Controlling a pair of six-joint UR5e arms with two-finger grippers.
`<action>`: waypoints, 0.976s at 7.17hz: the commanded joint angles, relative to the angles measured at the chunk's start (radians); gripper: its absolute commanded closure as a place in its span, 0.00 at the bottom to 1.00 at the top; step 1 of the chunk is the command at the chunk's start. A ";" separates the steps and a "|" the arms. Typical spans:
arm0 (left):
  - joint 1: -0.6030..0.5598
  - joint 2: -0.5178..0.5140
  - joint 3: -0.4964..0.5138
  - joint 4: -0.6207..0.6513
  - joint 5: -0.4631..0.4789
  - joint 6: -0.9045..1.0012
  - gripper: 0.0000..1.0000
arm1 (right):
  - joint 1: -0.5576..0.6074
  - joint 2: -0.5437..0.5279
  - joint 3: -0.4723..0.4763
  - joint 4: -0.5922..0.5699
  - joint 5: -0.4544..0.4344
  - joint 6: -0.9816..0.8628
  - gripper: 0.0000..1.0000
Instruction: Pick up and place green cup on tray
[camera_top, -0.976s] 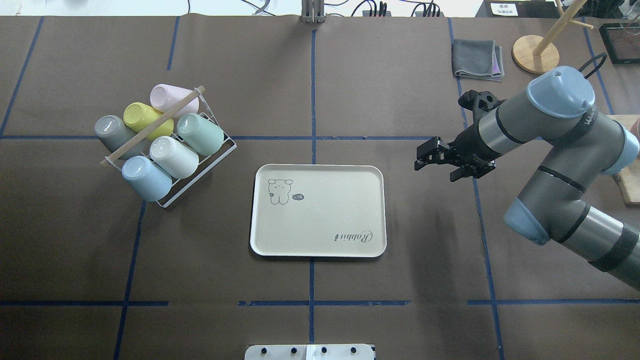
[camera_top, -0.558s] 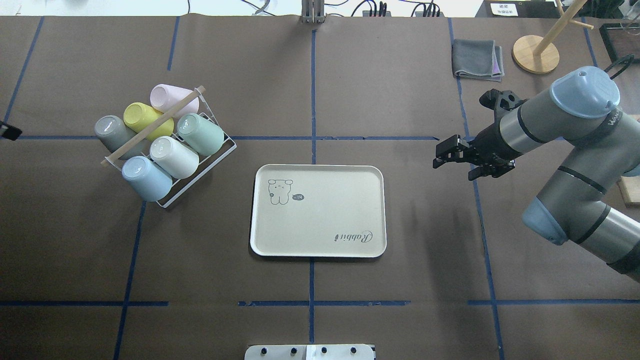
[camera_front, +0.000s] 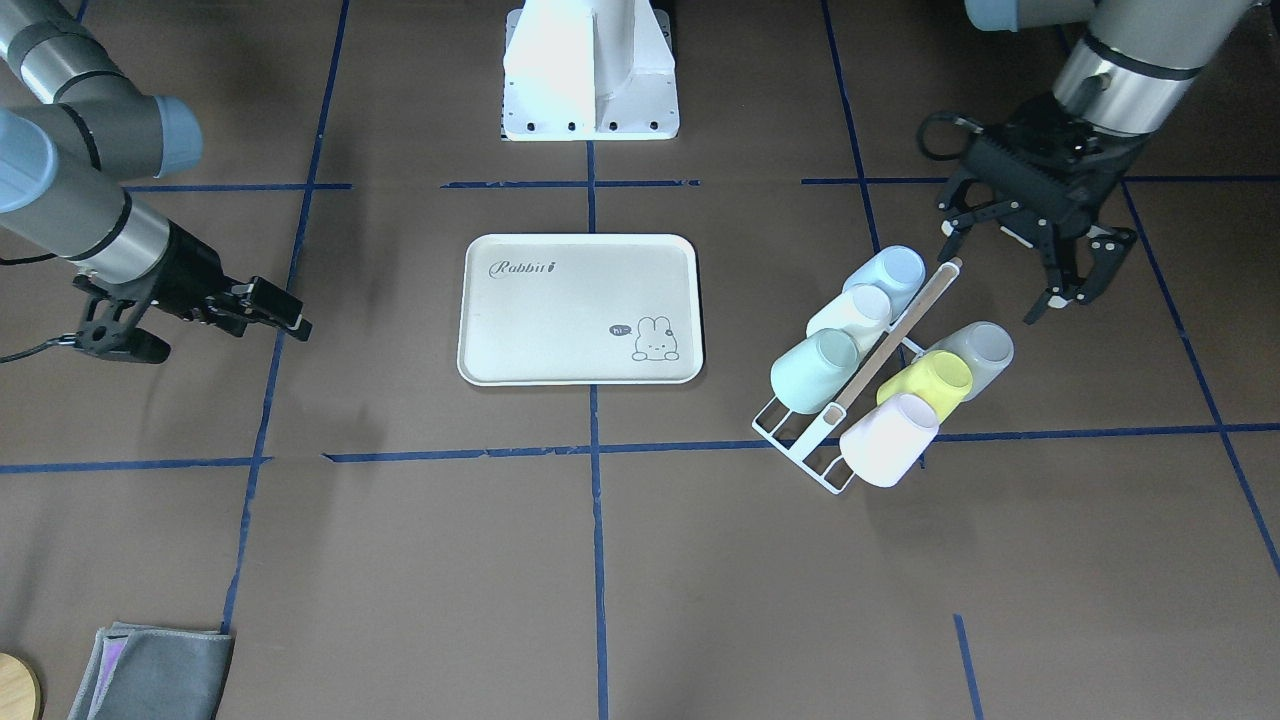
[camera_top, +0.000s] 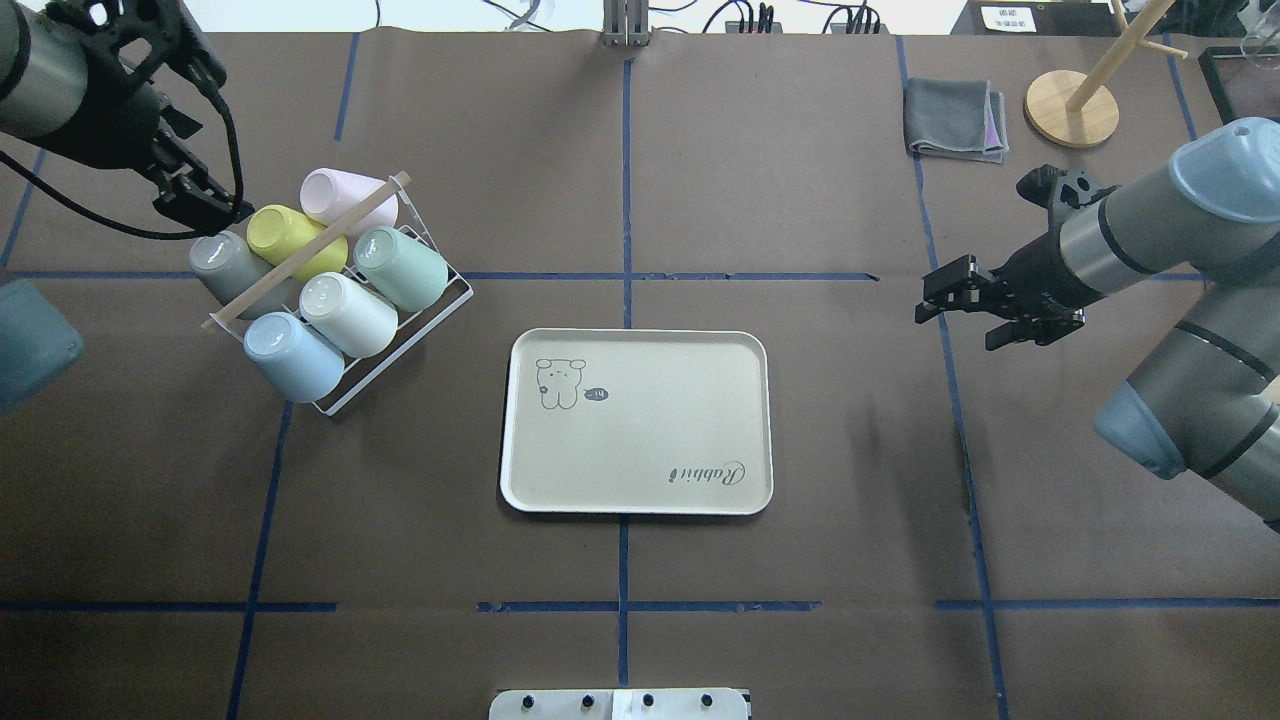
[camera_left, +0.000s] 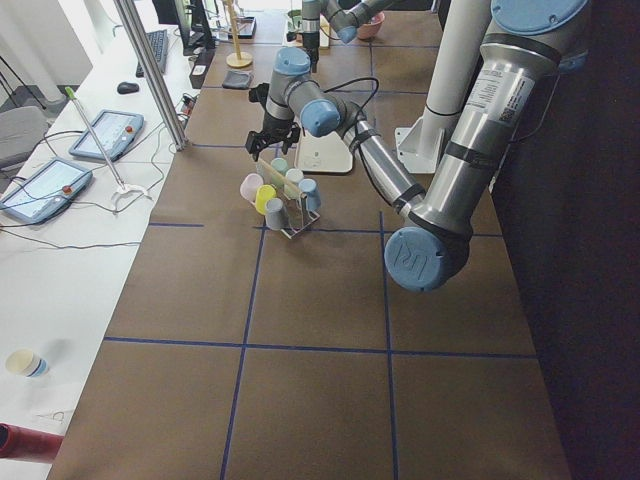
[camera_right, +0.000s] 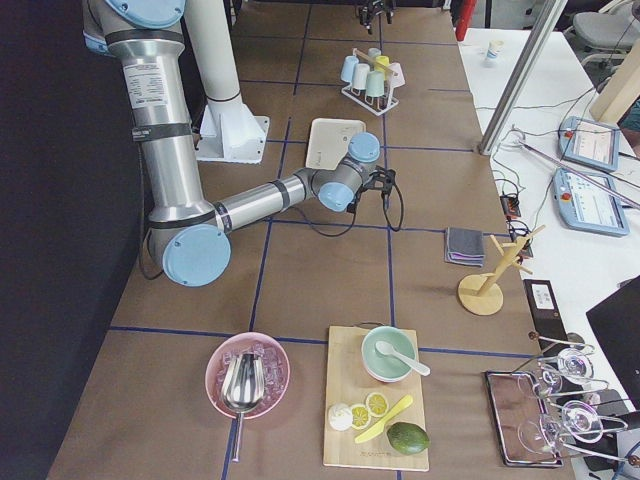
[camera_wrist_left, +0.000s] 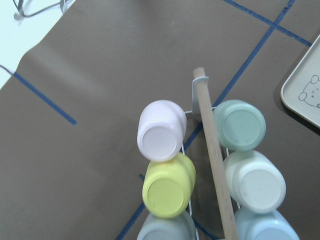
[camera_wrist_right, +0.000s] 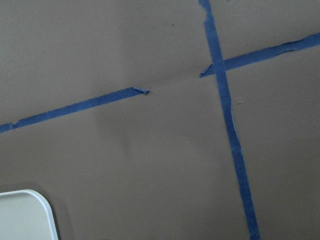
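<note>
The green cup (camera_top: 400, 268) lies tilted in a wire rack (camera_top: 452, 296), on the side toward the tray. It also shows in the front view (camera_front: 815, 372) and the left wrist view (camera_wrist_left: 239, 125). The cream tray (camera_top: 636, 420) lies flat at the table's middle and is empty. My left gripper (camera_front: 1005, 268) is open and empty. It hangs over the rack's end with the grey and light blue cups, above the cups and not touching them. My right gripper (camera_top: 955, 312) is open and empty, well to the right of the tray.
The rack has a wooden handle bar (camera_top: 310, 245) and also holds grey (camera_top: 225, 265), yellow-green (camera_top: 285, 235), pink (camera_top: 335, 195), white (camera_top: 345, 312) and light blue (camera_top: 290, 355) cups. A folded grey cloth (camera_top: 955, 118) and a wooden stand (camera_top: 1070, 108) sit at the far right.
My right arm has drawn back to the right, away from the tray. My left arm has come into view at the upper left, above the rack.
</note>
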 joint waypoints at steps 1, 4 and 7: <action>0.148 -0.117 0.001 0.149 0.201 -0.002 0.00 | 0.063 -0.036 0.000 -0.001 0.007 -0.053 0.00; 0.372 -0.182 0.014 0.287 0.522 0.158 0.00 | 0.077 -0.077 -0.008 0.000 0.007 -0.095 0.00; 0.603 -0.296 0.175 0.444 0.928 0.402 0.00 | 0.079 -0.105 -0.013 0.002 0.005 -0.095 0.00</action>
